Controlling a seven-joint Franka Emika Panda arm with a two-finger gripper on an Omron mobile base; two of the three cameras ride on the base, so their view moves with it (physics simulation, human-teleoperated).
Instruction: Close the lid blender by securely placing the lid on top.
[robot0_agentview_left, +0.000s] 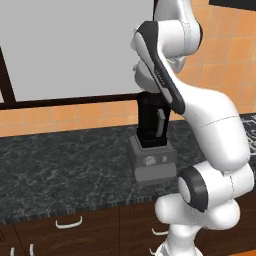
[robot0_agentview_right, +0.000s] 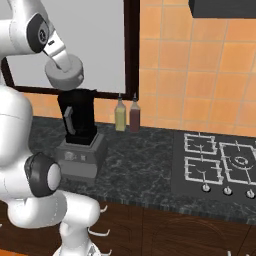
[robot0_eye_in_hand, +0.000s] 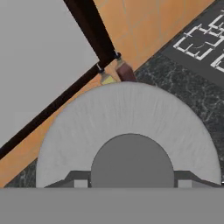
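The lid (robot0_agentview_right: 64, 71) is up in the air, a thick, smooth light-grey disc held just above the open mouth of the blender (robot0_agentview_right: 77, 137), tipped a little rather than lying level. In the hand view the lid (robot0_eye_in_hand: 131, 127) fills the lower half: a broad, round, matte face with a faint brushed grain and a darker raised knob at its centre, sitting right between the two finger tips. The hand (robot0_eye_in_hand: 130, 183) is clamped on that knob, one dark tip on each side of it.

The blender (robot0_agentview_left: 152, 145) stands upright on the table (robot0_agentview_left: 60, 170), long axis straight up. Its jar is black, tall and slightly tapered, with a grey handle down the side; in the right base view that handle faces left and toward the camera. Below it is a boxy grey base with a round dial on the front face. In the left base view the arm crosses in front of the jar's top, so I cannot see the rim there, nor whether lid and rim touch. From the right base view there looks to be a narrow gap between them, with the lid set slightly to the left of the jar's centre.

The table is dark stone, speckled and veined in grey, glossy. Behind the blender, against the orange tiled wall, stand two slim bottles (robot0_agentview_right: 127, 114), one yellowish and one dark red, side by side. Further right, a black hob (robot0_agentview_right: 215, 165) with white grates is set into the table.
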